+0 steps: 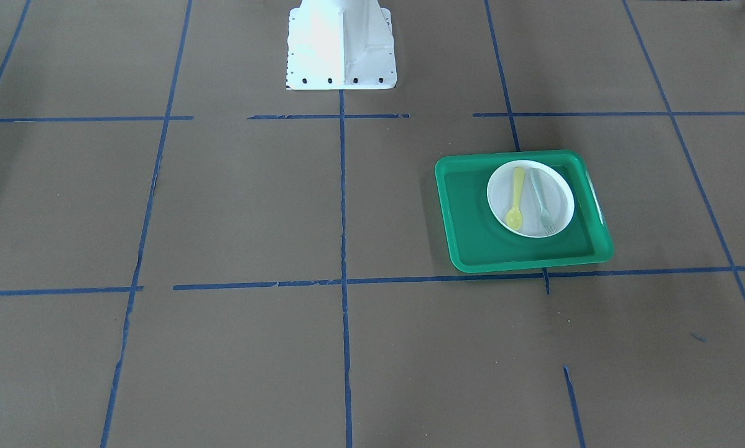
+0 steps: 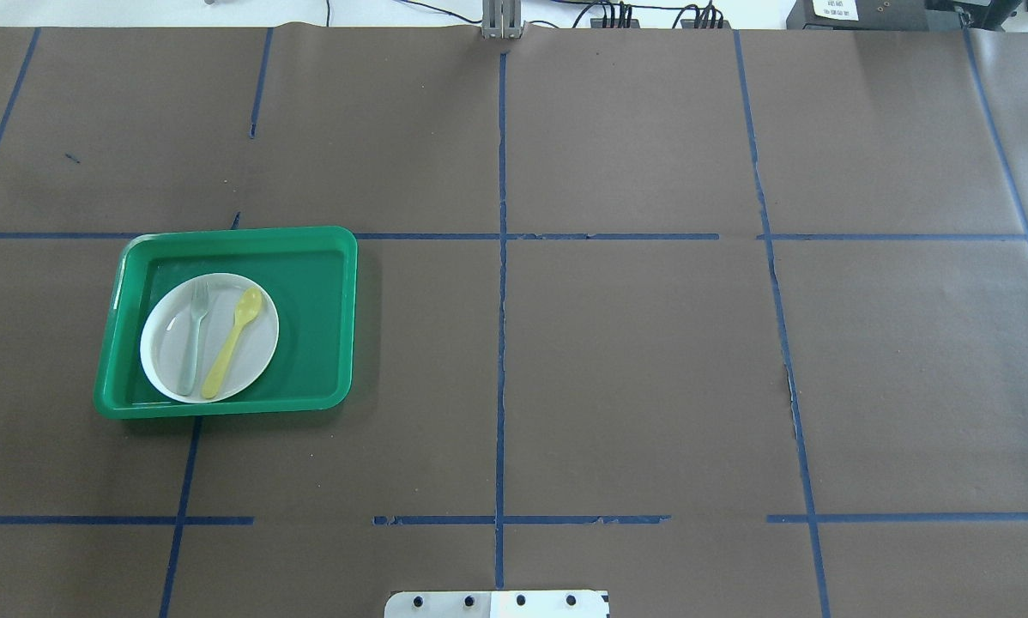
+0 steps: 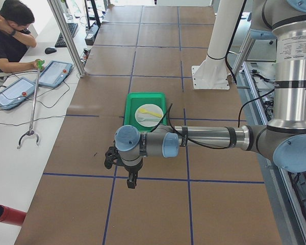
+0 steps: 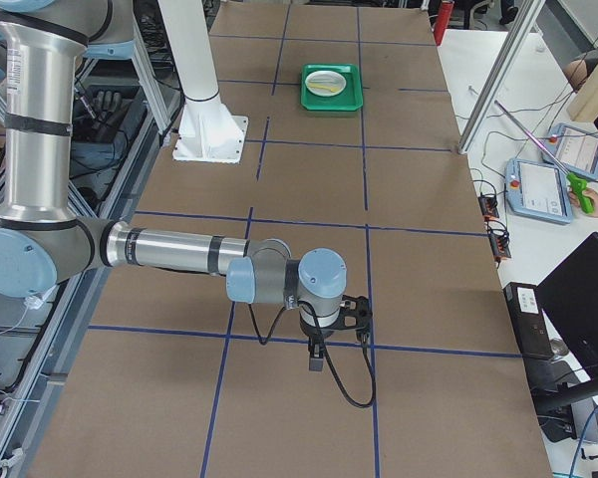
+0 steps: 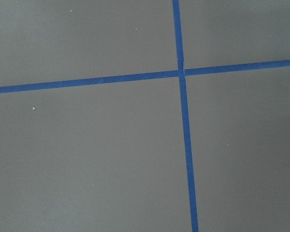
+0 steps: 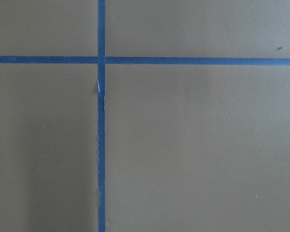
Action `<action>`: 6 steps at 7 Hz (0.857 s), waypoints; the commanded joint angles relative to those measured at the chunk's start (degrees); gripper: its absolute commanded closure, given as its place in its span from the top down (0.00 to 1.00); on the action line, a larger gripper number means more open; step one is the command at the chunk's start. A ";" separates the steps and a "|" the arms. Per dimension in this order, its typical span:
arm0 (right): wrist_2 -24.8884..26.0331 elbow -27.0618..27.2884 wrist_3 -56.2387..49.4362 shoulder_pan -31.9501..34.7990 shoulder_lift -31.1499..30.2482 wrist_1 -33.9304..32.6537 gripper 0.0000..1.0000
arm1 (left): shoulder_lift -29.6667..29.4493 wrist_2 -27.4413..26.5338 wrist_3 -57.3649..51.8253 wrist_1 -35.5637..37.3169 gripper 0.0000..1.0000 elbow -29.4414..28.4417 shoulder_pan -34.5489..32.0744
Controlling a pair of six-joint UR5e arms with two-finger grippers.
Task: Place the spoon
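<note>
The pale yellow spoon (image 1: 516,200) lies on a white plate (image 1: 559,186) beside a grey-green fork (image 1: 541,202). The plate sits in a green tray (image 1: 472,211). The overhead view shows the spoon (image 2: 232,342), plate (image 2: 164,343) and tray (image 2: 317,300) at the left. My left gripper (image 3: 131,182) shows only in the exterior left view, high over the table, nearer that camera than the tray (image 3: 131,104); I cannot tell its state. My right gripper (image 4: 317,360) shows only in the exterior right view, far from the tray (image 4: 354,90); I cannot tell its state. Both wrist views show only brown paper and blue tape.
The robot's white base (image 1: 341,46) stands at the table's edge. Blue tape lines grid the brown table. An operator (image 3: 10,35) sits at a side bench with tablets and a grabber tool (image 3: 33,102).
</note>
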State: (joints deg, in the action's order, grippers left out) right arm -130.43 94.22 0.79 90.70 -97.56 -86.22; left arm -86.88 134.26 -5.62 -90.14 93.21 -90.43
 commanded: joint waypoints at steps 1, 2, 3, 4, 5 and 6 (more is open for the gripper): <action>0.00 0.00 0.00 0.00 0.00 0.00 1.00 | -0.13 0.04 0.08 -0.04 1.00 0.21 -0.01; 0.00 0.00 0.00 0.00 0.00 0.00 1.00 | -0.30 -0.05 0.09 -0.04 1.00 0.39 -0.01; 0.00 0.00 0.00 0.00 0.00 0.00 1.00 | -0.83 -0.13 0.09 -0.04 1.00 0.39 -0.01; 0.00 0.00 0.00 0.00 0.00 0.00 1.00 | -1.27 -0.05 0.00 -1.17 1.00 0.57 -0.01; 0.00 0.00 0.00 0.00 0.00 0.00 1.00 | -1.71 -0.05 2.61 -4.05 1.00 2.05 -0.01; 0.00 0.00 0.00 0.00 0.00 0.09 1.00 | -1.97 0.04 8.38 -4.26 1.00 5.37 1.73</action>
State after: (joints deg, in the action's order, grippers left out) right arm -130.43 94.22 0.79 90.70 -97.56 -86.21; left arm -88.43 134.22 -2.58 -93.14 95.48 -90.06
